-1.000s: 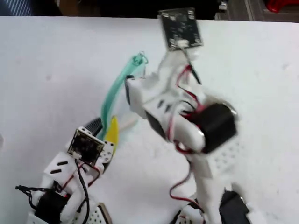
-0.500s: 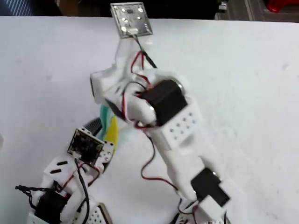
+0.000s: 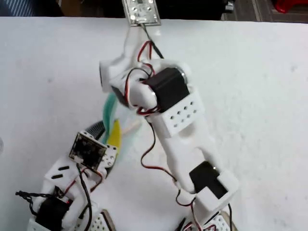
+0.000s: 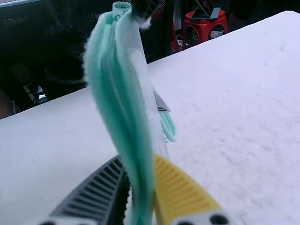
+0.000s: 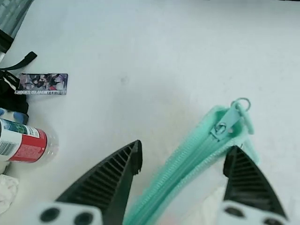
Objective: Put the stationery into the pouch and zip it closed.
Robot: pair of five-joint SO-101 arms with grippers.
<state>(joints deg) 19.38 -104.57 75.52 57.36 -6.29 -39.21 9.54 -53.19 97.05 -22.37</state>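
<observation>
The left gripper (image 4: 138, 161) has its ribbed black finger (image 4: 101, 185) and ribbed yellow finger (image 4: 180, 190) clenched on the edge of the soft mint-green zip pouch (image 4: 122, 93). The pouch stands up on edge out of the pinch, tilting away across the white table (image 4: 243, 108), with a mint cord loop (image 4: 169, 129) hanging at its side. In the high view this gripper (image 3: 108, 129) sits at the near end of the pouch (image 3: 110, 107), on the arm at the lower left.

The right gripper (image 5: 185, 147) has its two black fingers (image 5: 112, 176) spread wide, one on each side of the pouch's far end (image 5: 187, 157). The closer finger seems just beside the fabric rather than pressing it, though the angle makes that hard to judge. The zip teeth run up between the fingers to the mint zipper pull (image 5: 222, 127), which sits at the pouch's tip with a thin ring (image 5: 243, 111) on it. In the high view the right arm (image 3: 168, 101) stretches across the table above the pouch.

Off towards the table's edge lie a small printed rectangular card (image 5: 42, 83) and a bottle with a red and white label (image 5: 21, 140).
</observation>
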